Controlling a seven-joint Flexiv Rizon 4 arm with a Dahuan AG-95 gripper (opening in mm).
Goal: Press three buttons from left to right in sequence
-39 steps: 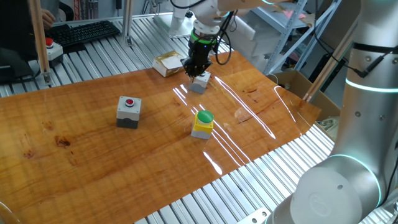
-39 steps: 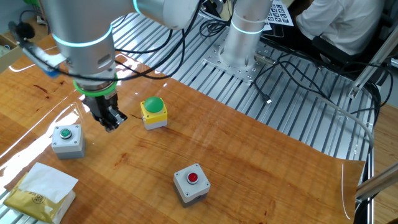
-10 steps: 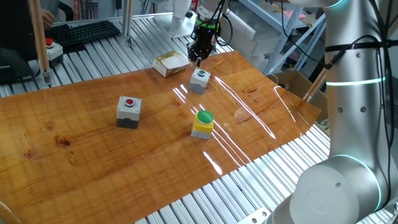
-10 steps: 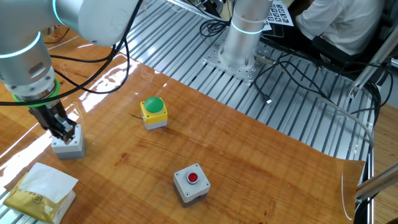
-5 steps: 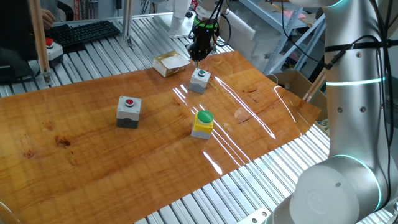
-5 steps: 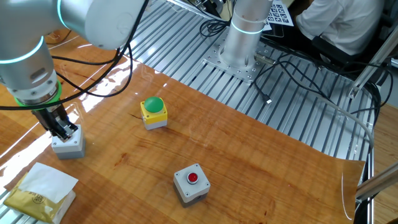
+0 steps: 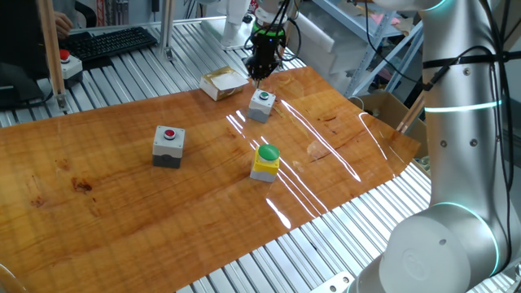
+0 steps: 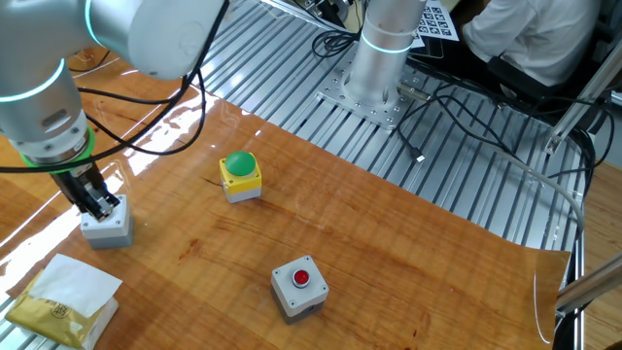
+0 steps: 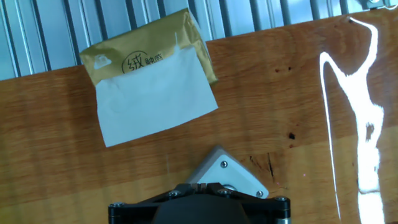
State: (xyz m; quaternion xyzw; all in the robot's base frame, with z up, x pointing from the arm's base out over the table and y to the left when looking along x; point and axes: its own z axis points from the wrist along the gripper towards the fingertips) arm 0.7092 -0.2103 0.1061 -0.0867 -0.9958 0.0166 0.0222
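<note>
The grey box with the small green button (image 7: 261, 104) stands at the far side of the wooden table. My gripper (image 7: 258, 77) points straight down over it. In the other fixed view my gripper (image 8: 100, 206) covers the top of that box (image 8: 109, 229), so its button is hidden. In the hand view my gripper (image 9: 206, 185) has its fingertips touching each other, right over the box (image 9: 231, 174). The yellow box with the green dome (image 7: 266, 160) and the grey box with the red button (image 7: 168, 145) stand apart, nearer the middle.
A yellow tissue pack (image 7: 222, 81) lies just behind the grey box, also in the hand view (image 9: 149, 74). A red mushroom button on a pale box (image 7: 67, 63) and a keyboard (image 7: 114, 42) are off the table at the back left. A cardboard box (image 7: 391, 110) sits at the right.
Since 3.9 s ago my gripper has moved from beside the yellow box to over the grey box with the small green button. In the last second it has barely moved.
</note>
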